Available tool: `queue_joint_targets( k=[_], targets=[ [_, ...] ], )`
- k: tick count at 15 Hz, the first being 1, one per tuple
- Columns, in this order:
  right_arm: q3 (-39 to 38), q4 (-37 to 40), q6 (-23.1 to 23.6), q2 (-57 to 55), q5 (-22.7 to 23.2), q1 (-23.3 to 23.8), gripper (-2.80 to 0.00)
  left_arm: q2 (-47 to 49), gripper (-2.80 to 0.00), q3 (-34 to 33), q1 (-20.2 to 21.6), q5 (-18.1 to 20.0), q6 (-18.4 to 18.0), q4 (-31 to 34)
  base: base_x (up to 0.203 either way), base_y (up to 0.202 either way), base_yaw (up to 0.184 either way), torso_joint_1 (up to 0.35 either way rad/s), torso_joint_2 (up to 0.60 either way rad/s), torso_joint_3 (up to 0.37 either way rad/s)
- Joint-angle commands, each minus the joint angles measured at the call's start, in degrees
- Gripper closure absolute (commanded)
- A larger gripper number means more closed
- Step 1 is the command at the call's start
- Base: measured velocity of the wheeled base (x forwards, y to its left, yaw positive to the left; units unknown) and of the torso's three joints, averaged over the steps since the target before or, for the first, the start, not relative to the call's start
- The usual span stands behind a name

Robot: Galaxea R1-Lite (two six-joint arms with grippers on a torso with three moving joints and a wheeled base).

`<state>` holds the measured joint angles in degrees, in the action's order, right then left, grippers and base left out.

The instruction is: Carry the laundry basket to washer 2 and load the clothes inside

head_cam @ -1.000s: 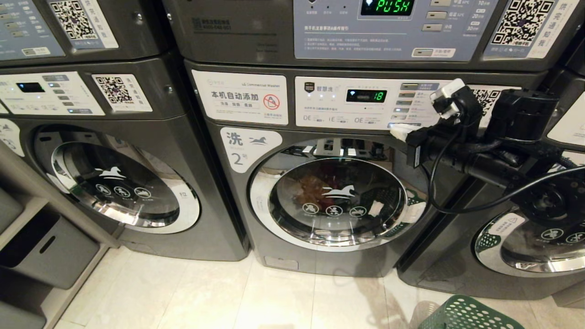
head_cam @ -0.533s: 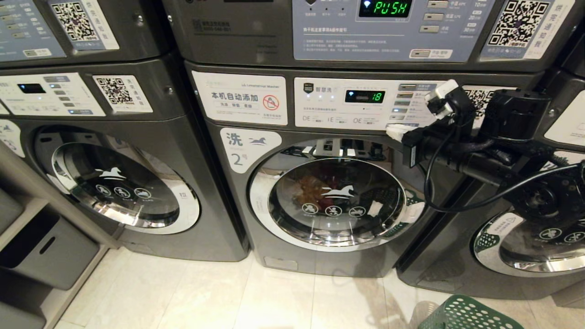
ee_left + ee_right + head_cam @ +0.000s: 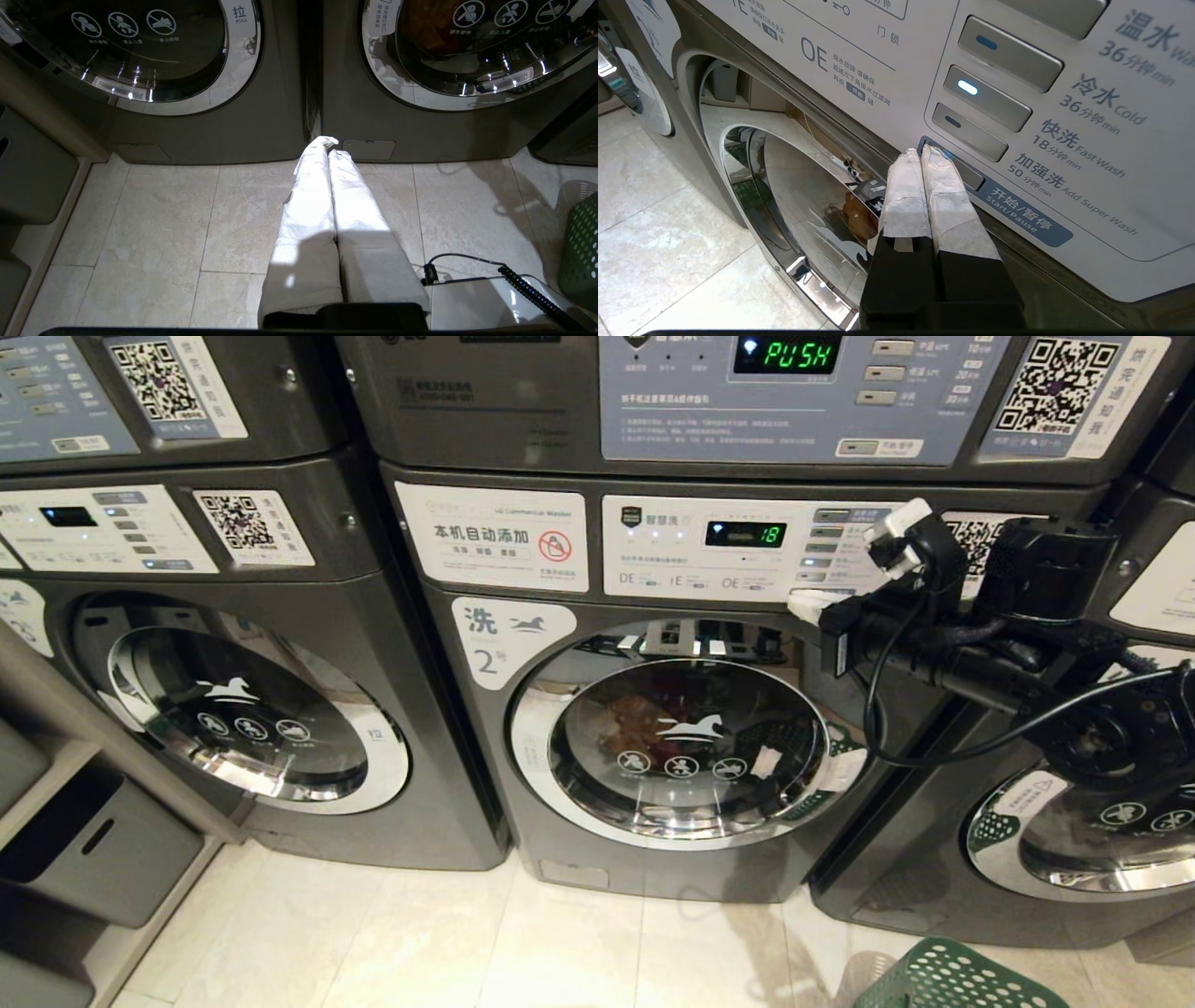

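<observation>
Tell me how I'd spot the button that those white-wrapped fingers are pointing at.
Find washer 2, the middle grey machine with the numeral 2 beside its round door. On its white control panel, go down the column of buttons. The Start/Pause button is lowest, at the shut right gripper, with a blue label strip.

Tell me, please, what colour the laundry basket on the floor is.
The laundry basket is dark green with round perforations, clearest in the head view.

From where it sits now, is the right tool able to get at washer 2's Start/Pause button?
Probably yes: the shut right tool already has its tips at the Start/Pause button on washer 2, nothing between them.
</observation>
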<state>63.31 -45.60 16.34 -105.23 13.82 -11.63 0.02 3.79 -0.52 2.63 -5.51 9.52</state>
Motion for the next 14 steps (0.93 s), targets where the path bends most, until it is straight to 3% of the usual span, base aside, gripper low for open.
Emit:
queue_joint_targets(
  k=[1,14],
  targets=[
    [-0.61,-0.29,0.27,1.06,-0.11,0.91,0.0,-0.02,0.0,-0.01,0.0,0.0,-0.03,0.06,0.0,0.0,0.0,0.0,0.0,0.0],
    [-7.06,-0.37,0.1,6.45,0.92,0.47,0.0,-0.02,0.0,-0.01,0.0,0.0,-0.03,0.06,0.0,0.0,0.0,0.0,0.0,0.0]
  ],
)
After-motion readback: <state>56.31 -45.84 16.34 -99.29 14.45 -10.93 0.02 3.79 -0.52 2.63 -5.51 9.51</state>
